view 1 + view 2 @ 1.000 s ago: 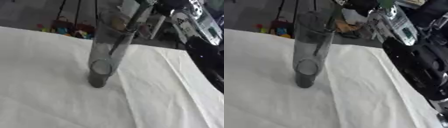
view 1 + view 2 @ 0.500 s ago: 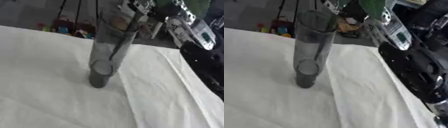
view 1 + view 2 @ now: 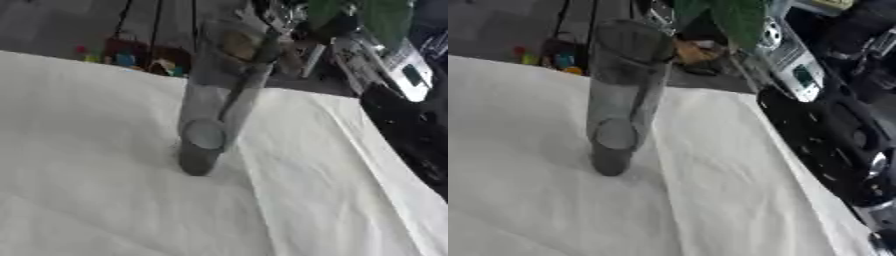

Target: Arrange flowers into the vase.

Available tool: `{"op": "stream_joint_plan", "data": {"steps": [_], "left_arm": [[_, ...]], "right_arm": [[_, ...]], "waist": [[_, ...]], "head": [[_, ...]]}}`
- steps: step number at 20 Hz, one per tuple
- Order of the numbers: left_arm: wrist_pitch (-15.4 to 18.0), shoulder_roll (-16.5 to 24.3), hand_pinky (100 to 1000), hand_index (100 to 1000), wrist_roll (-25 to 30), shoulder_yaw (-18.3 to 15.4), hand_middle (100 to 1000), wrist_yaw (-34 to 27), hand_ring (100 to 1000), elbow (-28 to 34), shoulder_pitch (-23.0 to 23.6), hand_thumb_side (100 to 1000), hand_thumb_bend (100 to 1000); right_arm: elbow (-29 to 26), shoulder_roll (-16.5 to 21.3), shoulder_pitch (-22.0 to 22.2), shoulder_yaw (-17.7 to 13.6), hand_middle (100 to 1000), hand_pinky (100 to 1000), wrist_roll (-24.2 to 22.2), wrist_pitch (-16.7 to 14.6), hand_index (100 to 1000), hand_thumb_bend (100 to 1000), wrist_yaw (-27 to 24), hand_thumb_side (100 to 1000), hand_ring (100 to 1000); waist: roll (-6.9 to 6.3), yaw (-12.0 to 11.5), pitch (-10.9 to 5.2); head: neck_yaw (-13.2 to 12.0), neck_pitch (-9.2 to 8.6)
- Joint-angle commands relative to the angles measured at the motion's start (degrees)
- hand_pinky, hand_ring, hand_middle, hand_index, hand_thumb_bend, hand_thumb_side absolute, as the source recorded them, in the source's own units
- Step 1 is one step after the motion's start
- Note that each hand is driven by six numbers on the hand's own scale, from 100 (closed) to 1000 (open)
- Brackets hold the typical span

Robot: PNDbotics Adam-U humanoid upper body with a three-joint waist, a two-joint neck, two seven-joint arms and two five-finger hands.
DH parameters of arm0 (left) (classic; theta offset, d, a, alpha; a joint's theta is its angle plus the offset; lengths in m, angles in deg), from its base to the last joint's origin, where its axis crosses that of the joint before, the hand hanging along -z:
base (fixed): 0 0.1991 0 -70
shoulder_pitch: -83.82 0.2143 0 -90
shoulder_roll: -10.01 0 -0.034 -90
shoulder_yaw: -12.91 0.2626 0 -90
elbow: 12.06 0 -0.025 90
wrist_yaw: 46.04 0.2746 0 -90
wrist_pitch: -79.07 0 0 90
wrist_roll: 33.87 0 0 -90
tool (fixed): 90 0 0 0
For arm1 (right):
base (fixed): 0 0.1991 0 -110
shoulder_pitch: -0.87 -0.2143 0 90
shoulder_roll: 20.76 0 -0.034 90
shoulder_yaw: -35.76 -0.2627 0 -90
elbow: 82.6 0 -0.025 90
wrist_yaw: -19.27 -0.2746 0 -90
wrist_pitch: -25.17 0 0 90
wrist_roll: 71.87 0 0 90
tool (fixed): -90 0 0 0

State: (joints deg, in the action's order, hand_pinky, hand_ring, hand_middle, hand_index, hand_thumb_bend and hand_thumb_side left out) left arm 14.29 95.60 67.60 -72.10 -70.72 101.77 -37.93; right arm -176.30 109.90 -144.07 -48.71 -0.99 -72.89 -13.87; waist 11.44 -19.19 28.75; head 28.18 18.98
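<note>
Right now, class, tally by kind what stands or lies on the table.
Vases: 1, grey glass vase
Stems: 1, stem held in the vase
Cloths: 1, white cloth
Total: 3

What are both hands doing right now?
Left hand: not in view.
Right hand: closed on the plant stem, lowering it into the vase.
</note>
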Motion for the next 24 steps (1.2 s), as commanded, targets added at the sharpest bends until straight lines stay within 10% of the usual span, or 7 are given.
{"op": "stream_joint_plan", "data": {"steps": [1,18,21,24], "left_arm": [[-0.06,0.25,773,861,-0.01,-0.18,717,0.0,688,0.76,-0.62,909,104],[-0.19,0.28,774,861,-0.27,-0.37,718,0.13,690,0.76,-0.46,910,105],[-0.17,0.27,775,861,-0.3,-0.4,718,0.12,690,0.76,-0.45,910,105],[-0.22,0.22,775,861,-0.22,-0.35,717,0.15,690,0.76,-0.45,910,105]], "right_arm": [[-0.32,1.43,-0.79,-0.62,345,123,-2.52,0.7,479,100,1.76,201,370],[-0.74,1.86,-1.02,-1.46,502,469,-5.84,-0.76,656,125,2.91,483,572],[-0.58,1.87,-1.07,-1.58,598,596,-5.79,-1.1,740,261,3.38,776,695],[-0.67,1.97,-1.18,-1.66,660,664,-6.25,-2.19,762,340,4.94,809,759]], "waist": [[-0.49,0.1,-1.16],[-0.43,0.38,-1.22],[-0.46,0.4,-1.22],[-0.42,0.39,-1.18]], "head": [[-0.43,-0.62],[-1.3,-0.61],[-1.25,-0.76],[-1.25,-0.94]]}}
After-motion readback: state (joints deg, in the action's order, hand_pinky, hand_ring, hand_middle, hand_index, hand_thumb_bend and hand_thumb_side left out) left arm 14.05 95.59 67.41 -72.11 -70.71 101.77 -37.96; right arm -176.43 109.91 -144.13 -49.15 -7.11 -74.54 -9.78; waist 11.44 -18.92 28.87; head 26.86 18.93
